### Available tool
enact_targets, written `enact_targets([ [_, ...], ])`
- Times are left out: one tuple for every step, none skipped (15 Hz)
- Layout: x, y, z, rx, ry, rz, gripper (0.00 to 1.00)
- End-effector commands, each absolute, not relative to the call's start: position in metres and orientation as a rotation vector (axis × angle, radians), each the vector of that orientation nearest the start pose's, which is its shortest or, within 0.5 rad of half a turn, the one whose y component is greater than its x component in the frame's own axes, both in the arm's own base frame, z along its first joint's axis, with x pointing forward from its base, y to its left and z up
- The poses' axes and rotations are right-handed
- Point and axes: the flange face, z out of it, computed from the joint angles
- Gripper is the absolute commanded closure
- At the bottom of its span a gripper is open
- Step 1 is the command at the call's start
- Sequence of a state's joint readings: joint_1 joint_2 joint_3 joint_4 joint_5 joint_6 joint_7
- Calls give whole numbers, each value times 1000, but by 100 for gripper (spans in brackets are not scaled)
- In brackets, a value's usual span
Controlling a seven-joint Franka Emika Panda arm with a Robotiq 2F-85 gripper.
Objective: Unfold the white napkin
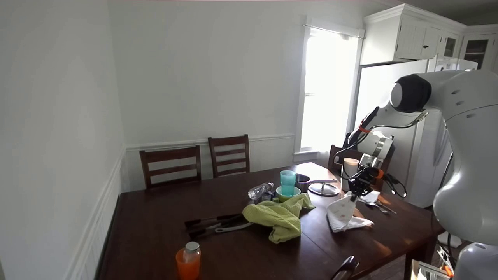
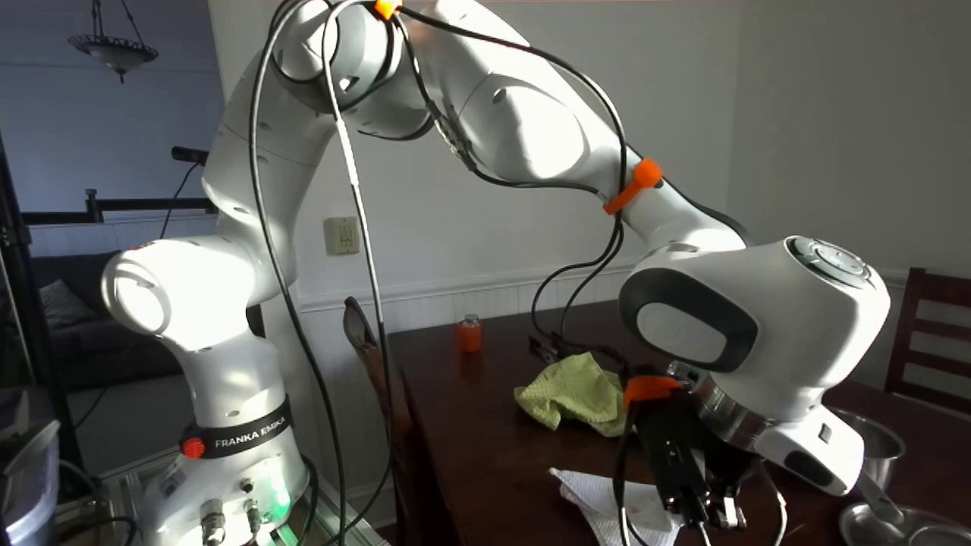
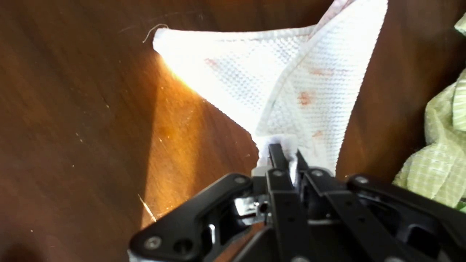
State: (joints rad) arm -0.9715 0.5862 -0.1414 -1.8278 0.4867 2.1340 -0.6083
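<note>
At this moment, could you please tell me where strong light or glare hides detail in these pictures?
In an exterior view, the window is blown out to white; in an exterior view, bright patches bleach the robot arm; in the wrist view, strong light washes out the weave at one corner of the white napkin.

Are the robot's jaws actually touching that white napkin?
Touching. The wrist view shows it: a bunched bit of the white napkin is pinched between the jaws.
</note>
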Motion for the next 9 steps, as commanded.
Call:
enact_targets([
  [314, -543, 215, -2492, 1064, -169, 99],
  [322, -537, 222, -2478, 1047, -178, 99],
  [329, -533, 227, -2475, 1031, -180, 99],
  [335, -525, 234, -2469, 1010, -180, 99],
  [341, -520, 238, -2462, 989, -175, 99],
  [346, -513, 245, -2448, 968, -168, 99],
  [350, -506, 252, -2438, 939, -161, 99],
  [353, -500, 258, -2427, 922, -146, 99],
  [356, -496, 262, -2420, 901, -141, 99],
])
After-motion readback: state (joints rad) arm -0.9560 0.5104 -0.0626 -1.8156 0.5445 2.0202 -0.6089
